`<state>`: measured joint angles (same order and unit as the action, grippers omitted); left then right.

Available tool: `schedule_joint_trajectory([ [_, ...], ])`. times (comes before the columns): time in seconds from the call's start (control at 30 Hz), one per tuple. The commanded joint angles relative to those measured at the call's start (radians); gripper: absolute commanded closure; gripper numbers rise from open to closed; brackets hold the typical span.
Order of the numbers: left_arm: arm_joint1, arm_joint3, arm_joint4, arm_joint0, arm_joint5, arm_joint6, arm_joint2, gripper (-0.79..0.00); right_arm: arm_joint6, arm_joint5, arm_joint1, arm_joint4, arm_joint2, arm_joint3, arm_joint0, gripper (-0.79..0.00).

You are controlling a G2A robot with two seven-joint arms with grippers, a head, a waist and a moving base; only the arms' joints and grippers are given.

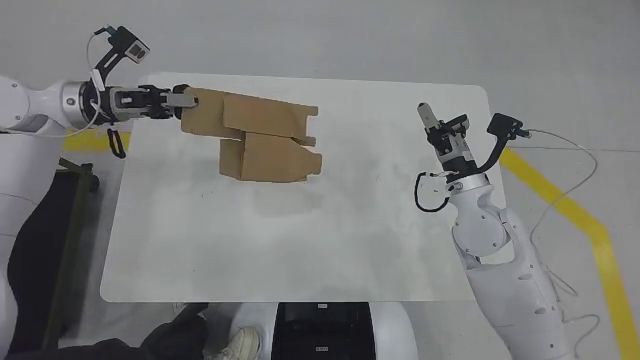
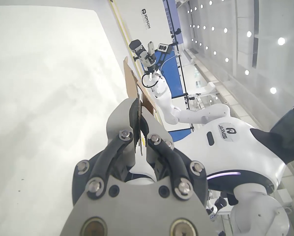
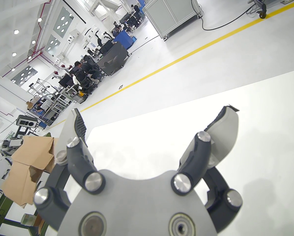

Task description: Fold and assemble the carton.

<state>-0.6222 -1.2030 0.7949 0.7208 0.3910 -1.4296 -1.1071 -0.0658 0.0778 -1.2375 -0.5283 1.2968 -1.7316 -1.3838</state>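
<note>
White table has the carton over its far left part. The carton is only partly shaped: flaps jut out and no closed box shows. The left gripper is clamped on 1 cardboard edge. The right gripper, jaws spread and holding nothing, sits well apart by the table's right side. Most folding looks still to do.

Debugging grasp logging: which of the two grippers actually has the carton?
The left gripper: it is shut on an edge of the carton. The right gripper is open, empty and well apart from the carton.
</note>
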Motion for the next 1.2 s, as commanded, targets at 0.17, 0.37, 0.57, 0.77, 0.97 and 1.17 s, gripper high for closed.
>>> schedule_joint_trajectory([
  [0.17, -0.050, 0.055, -0.036, -0.112, 0.000, 0.000, 0.103, 0.000, 0.000, 0.000, 0.000, 0.000, 0.000, 0.000, 0.000, -0.785],
  [0.37, -0.050, 0.055, -0.036, -0.112, 0.000, 0.000, 0.103, 0.000, 0.000, 0.000, 0.000, 0.000, 0.000, 0.000, 0.000, -0.785],
  [0.57, -0.050, 0.055, -0.036, -0.112, 0.000, 0.000, 0.103, 0.000, 0.000, 0.000, 0.000, 0.000, 0.000, 0.000, 0.000, -0.785],
  [0.77, -0.050, 0.055, -0.036, -0.112, 0.000, 0.000, 0.103, 0.000, 0.091, -0.014, -0.001, 0.033, -0.011, -0.011, -0.008, -0.785],
  [0.97, -0.050, 0.055, -0.036, -0.112, 0.000, 0.000, 0.103, 0.000, 0.404, 0.057, 0.006, 0.224, -0.016, -0.032, -0.018, -0.785],
  [1.17, -0.050, 0.055, -0.036, -0.112, 0.000, 0.000, 0.103, 0.000, 0.690, 0.142, 0.016, 0.443, -0.013, -0.005, 0.001, -0.785],
])
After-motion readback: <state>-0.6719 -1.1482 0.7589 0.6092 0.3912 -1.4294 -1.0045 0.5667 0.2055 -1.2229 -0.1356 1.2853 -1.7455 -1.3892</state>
